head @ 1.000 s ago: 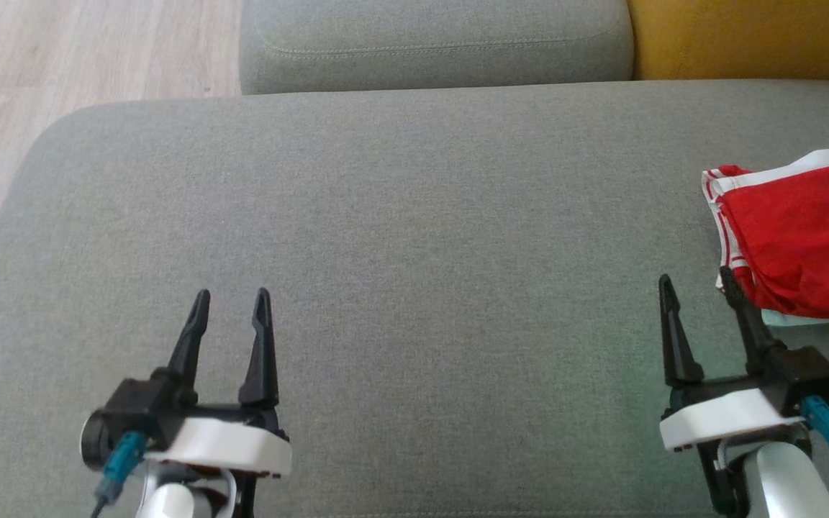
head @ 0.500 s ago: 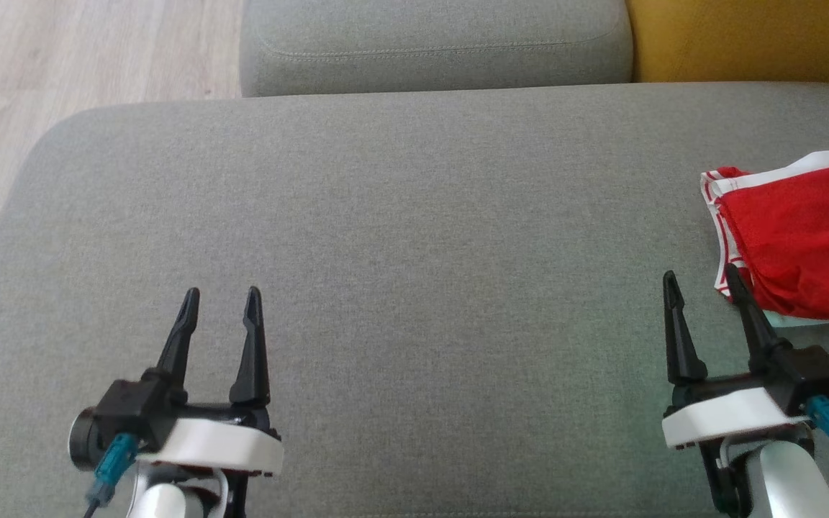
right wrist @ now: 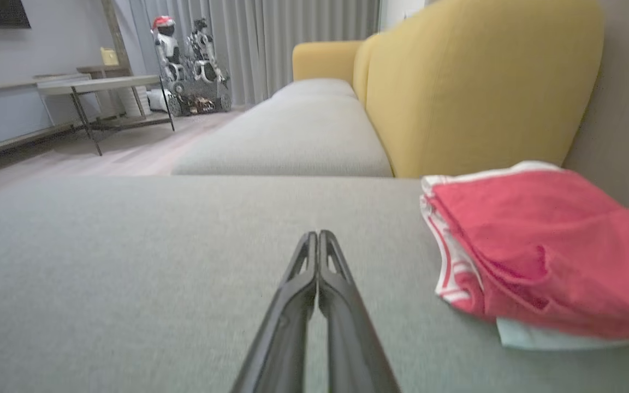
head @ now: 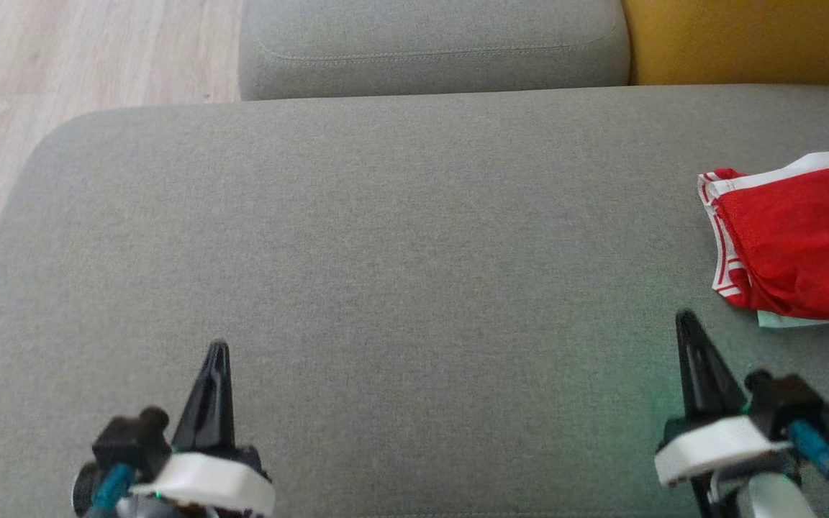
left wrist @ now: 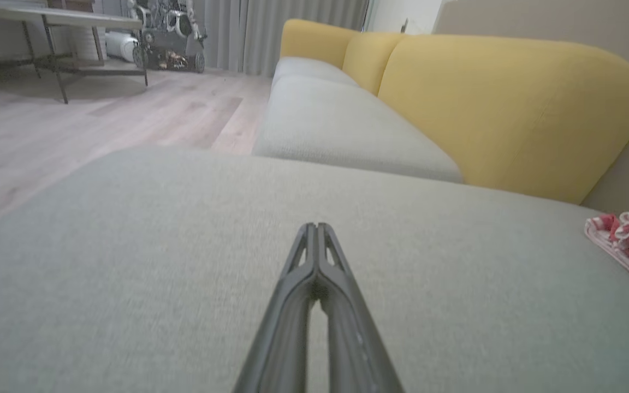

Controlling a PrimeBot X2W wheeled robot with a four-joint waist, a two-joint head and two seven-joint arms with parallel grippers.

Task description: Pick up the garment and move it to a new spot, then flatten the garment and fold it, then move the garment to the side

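Spread under everything: a broad grey sofa cushion [head: 386, 237], bare over most of its surface. Behind it, a mustard-yellow backrest [head: 738, 39] and a second grey cushion [head: 429, 43] butted against the far edge. Off to the robot's left, pale wooden floor [head: 62, 50]. Farther back in the wrist views, long grey curtains [right wrist: 292, 33] with a couple of parked robots [right wrist: 189, 60] in front of them.

On the sofa cushion's right side, close to the backrest: the garment [head: 796, 244], red with a white band and red-and-white striped trim, folded into a thick compact bundle and lying flat, touched by neither hand. Peeking out from under its near edge, a pale mint-coloured layer [head: 781, 320]; cloth or paper, cannot tell.

Low at the right: the right hand [head: 686, 316], clenched, both dark fingers pressed together into a single point, grasping nothing, near the garment's near-left corner but apart from it, aimed past it over bare fabric.

Low at the left: the left hand [head: 217, 348], likewise clenched tight and empty, tips meeting with only a slim slot lower down, well apart from the garment, pointing across bare grey fabric.
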